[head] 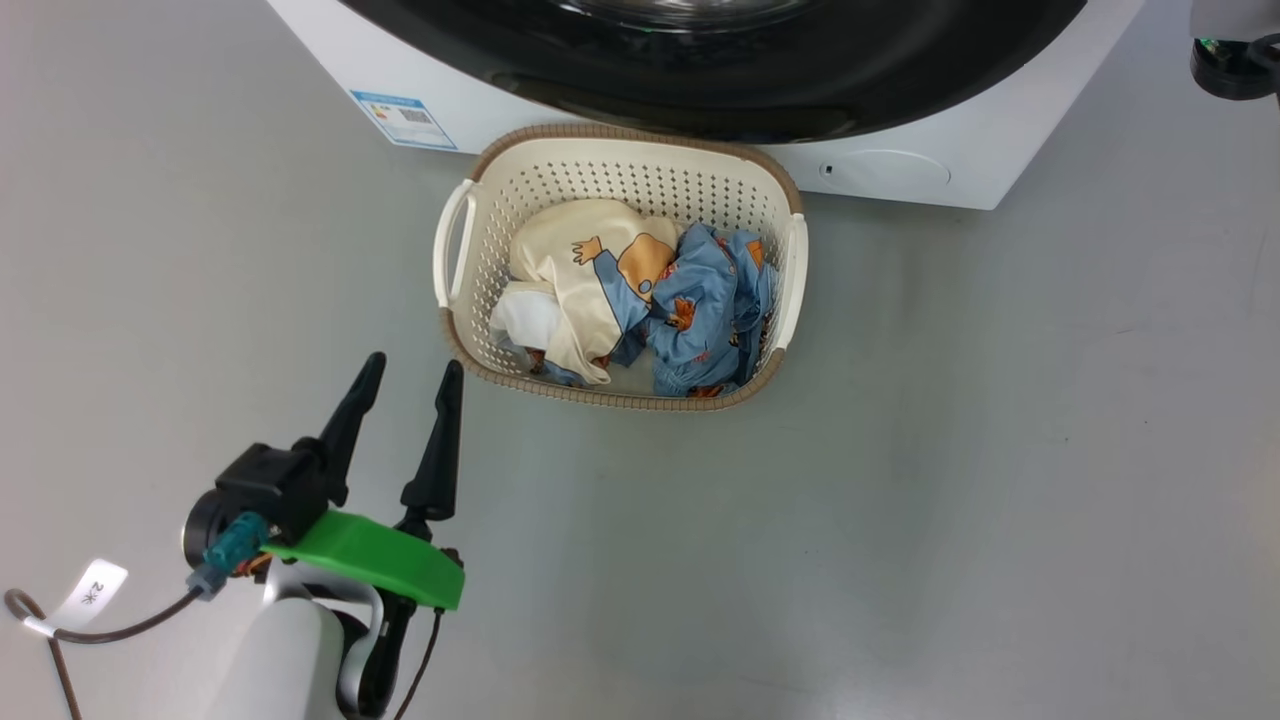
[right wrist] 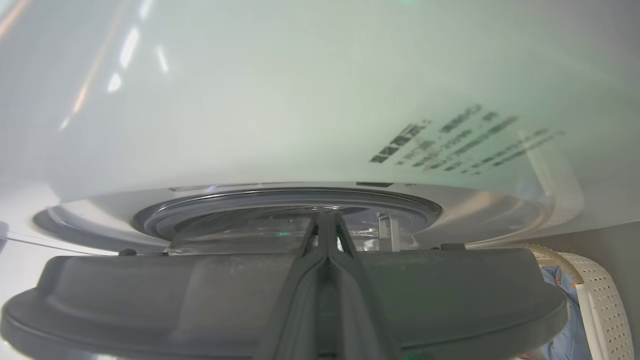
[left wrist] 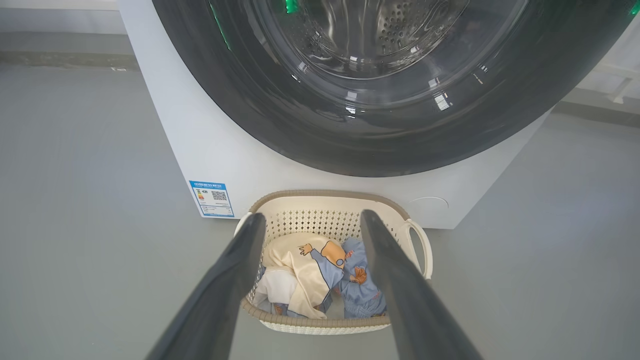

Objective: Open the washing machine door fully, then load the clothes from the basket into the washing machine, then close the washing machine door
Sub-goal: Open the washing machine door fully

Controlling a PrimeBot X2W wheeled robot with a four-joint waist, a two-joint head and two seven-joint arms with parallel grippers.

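Perforated basket point(head: 600, 175), crumpled clothes point(head: 640, 290) — glossy round door point(left wrist: 250, 115)

Head camera overhead, left wrist low, both toward basket point(head: 600, 180).

cream basket point(head: 620, 172), blue clothes point(head: 700, 312) — orange prints

washing machine door point(head: 760, 100) cropped at top; printed text point(right wrist: 450, 142) blurred
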